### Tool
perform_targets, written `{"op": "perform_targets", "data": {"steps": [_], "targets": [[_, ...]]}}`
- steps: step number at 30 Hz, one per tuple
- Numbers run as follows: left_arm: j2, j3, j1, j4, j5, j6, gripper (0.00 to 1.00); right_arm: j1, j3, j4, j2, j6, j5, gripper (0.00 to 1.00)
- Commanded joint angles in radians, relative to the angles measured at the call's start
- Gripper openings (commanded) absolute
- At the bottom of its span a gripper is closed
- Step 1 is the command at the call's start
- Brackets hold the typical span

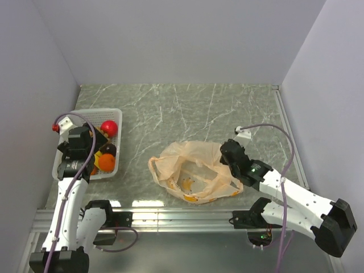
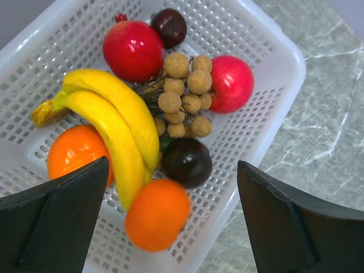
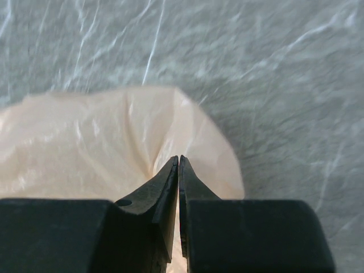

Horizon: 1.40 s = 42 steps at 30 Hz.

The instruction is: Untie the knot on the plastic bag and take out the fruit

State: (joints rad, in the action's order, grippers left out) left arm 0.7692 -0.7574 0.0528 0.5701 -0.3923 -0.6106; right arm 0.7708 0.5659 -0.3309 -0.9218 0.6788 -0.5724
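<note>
The plastic bag (image 1: 193,170) lies crumpled and flat on the table, pale peach and translucent; its knot is out of view. My right gripper (image 1: 227,153) is at the bag's right edge, and in the right wrist view it (image 3: 179,160) is shut on nothing, above the plastic bag (image 3: 102,136). My left gripper (image 2: 172,182) hangs open over the white basket (image 2: 273,62). Fruit lies in the basket: bananas (image 2: 119,125), a red pomegranate (image 2: 132,50), a red apple (image 2: 232,83), a tan cluster (image 2: 185,94), two dark maroon fruits (image 2: 186,162), an orange (image 2: 74,151). Another orange (image 2: 157,214), blurred, sits in the basket below the open fingers.
The basket (image 1: 116,114) stands at the table's left side, close to the left wall. Grey walls close in the table on three sides. Marbled green tabletop (image 1: 187,114) stretches behind the bag.
</note>
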Motion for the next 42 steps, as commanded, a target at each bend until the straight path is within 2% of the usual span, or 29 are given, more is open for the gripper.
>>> {"op": "perform_targets", "data": {"steps": [1, 4, 6, 7, 10, 11, 14, 17, 21, 24, 28, 30, 31, 32, 34, 37, 38, 41, 42], "targets": [[-0.041, 0.020, 0.001, -0.045, 0.024, 0.035, 0.99, -0.056, 0.097, -0.057, -0.005, -0.041, -0.095, 0.10], [-0.045, 0.018, -0.005, -0.045, 0.038, 0.041, 0.99, -0.087, 0.135, -0.057, 0.006, -0.079, -0.090, 0.11], [-0.048, 0.018, -0.013, -0.047, 0.043, 0.046, 0.99, -0.088, 0.146, -0.008, 0.009, -0.151, -0.042, 0.19], [-0.056, 0.018, -0.027, -0.047, 0.043, 0.048, 0.99, -0.088, 0.144, 0.012, 0.003, -0.186, 0.045, 0.23], [-0.076, 0.020, -0.045, -0.052, 0.055, 0.057, 0.99, -0.088, 0.152, 0.062, -0.037, -0.291, 0.181, 0.48], [-0.080, 0.024, -0.045, -0.056, 0.058, 0.061, 0.99, -0.087, 0.158, 0.059, -0.054, -0.307, 0.221, 0.61], [-0.091, 0.026, -0.082, -0.056, 0.067, 0.068, 0.99, -0.088, 0.201, 0.026, -0.146, -0.334, 0.198, 0.77], [-0.103, 0.027, -0.102, -0.059, 0.069, 0.072, 0.99, -0.128, 0.261, -0.054, -0.254, -0.300, 0.157, 0.82], [-0.119, 0.030, -0.125, -0.064, 0.064, 0.077, 0.99, -0.203, 0.270, -0.089, -0.336, -0.222, 0.184, 0.82], [-0.122, 0.027, -0.143, -0.064, 0.056, 0.080, 0.99, -0.223, 0.247, -0.068, -0.379, -0.180, 0.258, 0.78], [-0.131, 0.024, -0.171, -0.064, 0.049, 0.081, 0.99, -0.240, 0.238, -0.057, -0.451, -0.157, 0.357, 0.67], [-0.137, 0.026, -0.183, -0.062, 0.044, 0.084, 0.99, -0.249, 0.223, -0.043, -0.465, -0.148, 0.394, 0.50], [-0.143, 0.027, -0.192, -0.061, 0.040, 0.084, 0.99, -0.251, 0.218, -0.042, -0.468, -0.145, 0.402, 0.37], [-0.146, 0.024, -0.197, -0.061, 0.038, 0.083, 0.99, -0.258, 0.210, -0.040, -0.465, -0.133, 0.399, 0.17], [-0.156, 0.024, -0.206, -0.059, 0.029, 0.083, 0.99, -0.274, 0.206, -0.052, -0.439, -0.122, 0.375, 0.00], [-0.159, 0.026, -0.215, -0.059, 0.026, 0.083, 0.99, -0.332, 0.229, -0.129, -0.361, -0.104, 0.223, 0.00], [-0.160, 0.024, -0.215, -0.061, 0.029, 0.083, 0.99, -0.344, 0.239, -0.160, -0.336, -0.088, 0.075, 0.00], [-0.154, 0.000, -0.217, -0.040, 0.052, 0.075, 0.99, -0.418, 0.272, -0.272, -0.232, -0.050, -0.113, 0.00], [-0.157, -0.014, -0.217, -0.029, 0.058, 0.072, 0.99, -0.476, 0.281, -0.311, -0.182, -0.039, -0.180, 0.00]]}}
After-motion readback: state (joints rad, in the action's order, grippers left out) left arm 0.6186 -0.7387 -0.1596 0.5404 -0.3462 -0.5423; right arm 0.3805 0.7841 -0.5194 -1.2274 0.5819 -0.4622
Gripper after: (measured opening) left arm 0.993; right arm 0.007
